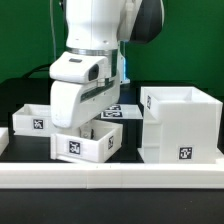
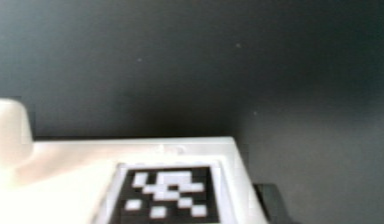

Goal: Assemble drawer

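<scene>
The casing (image 1: pixel 180 125) stands on the bench (image 1: pixel 25 92) at the exterior view's right. The middle tray (image 1: pixel 88 142) sits just left of it, behind the front rail (image 1: pixel 110 178). The far tray (image 1: pixel 30 118) lies further left (partly behind the arm (image 1: pixel 85 75), which hangs over the middle tray).
</scene>
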